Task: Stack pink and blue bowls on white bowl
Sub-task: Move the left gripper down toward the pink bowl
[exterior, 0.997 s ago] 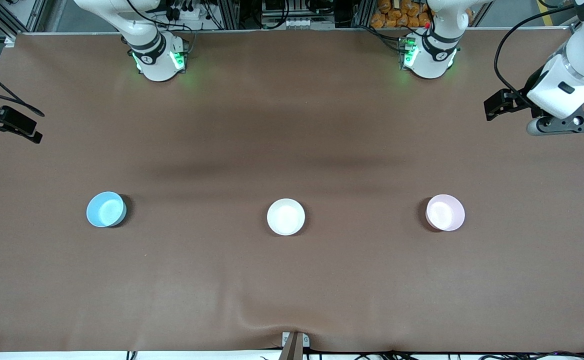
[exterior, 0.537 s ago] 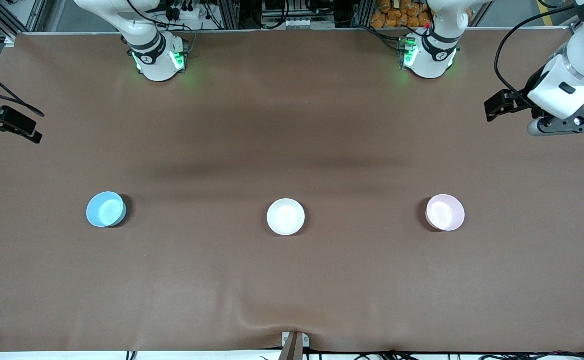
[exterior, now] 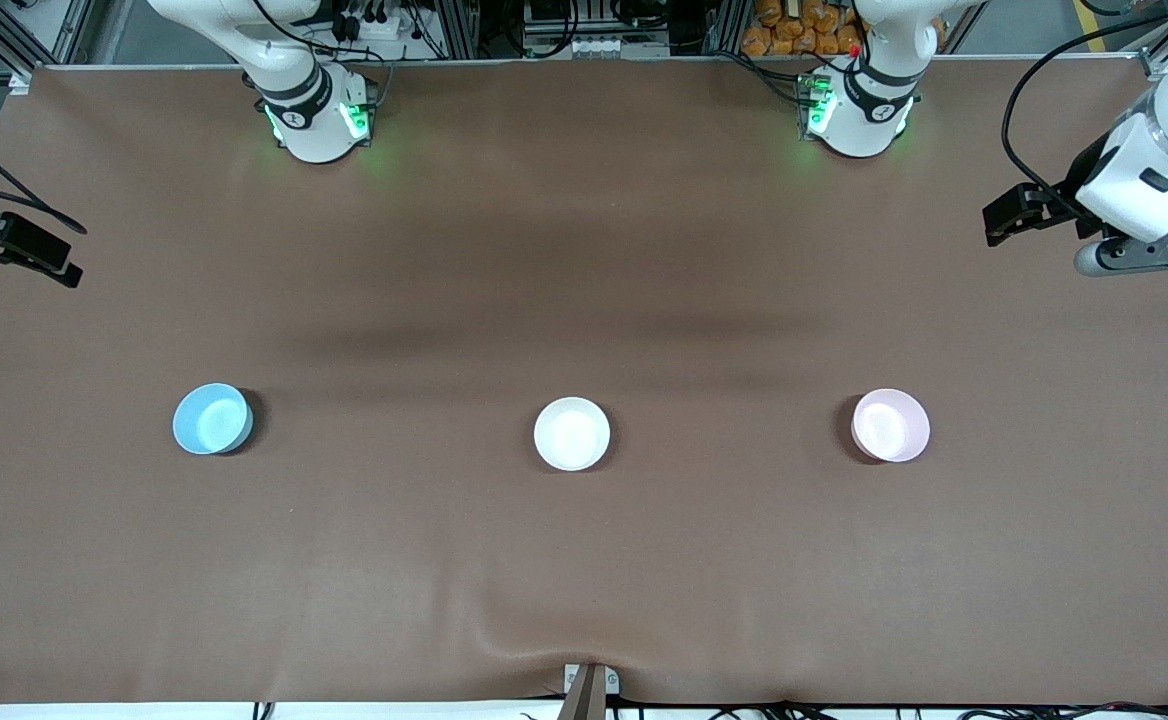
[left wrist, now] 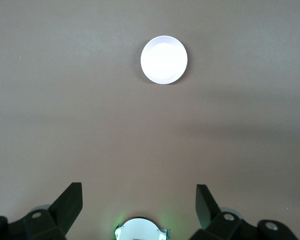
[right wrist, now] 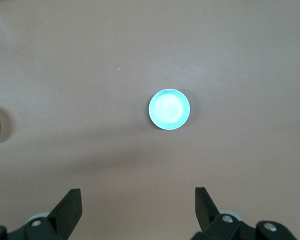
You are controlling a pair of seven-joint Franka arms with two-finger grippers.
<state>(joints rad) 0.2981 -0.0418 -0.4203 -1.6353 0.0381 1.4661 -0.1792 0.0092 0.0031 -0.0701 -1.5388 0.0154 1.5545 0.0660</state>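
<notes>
Both my grippers hang released and wide apart, the left gripper (left wrist: pixel 139 202) high over its end of the brown table (exterior: pixel 584 560), having drifted toward the edge since a moment ago, the right gripper (right wrist: pixel 138 207) waiting above the small round sky-blue plastic bowl (exterior: pixel 211 419). Three bowls stand in one row, well apart: one blue, one plain white plastic bowl (exterior: pixel 571 433) midway, one pale pink plastic bowl (exterior: pixel 890 425) toward my left arm's end. Bare cloth surrounds each.
</notes>
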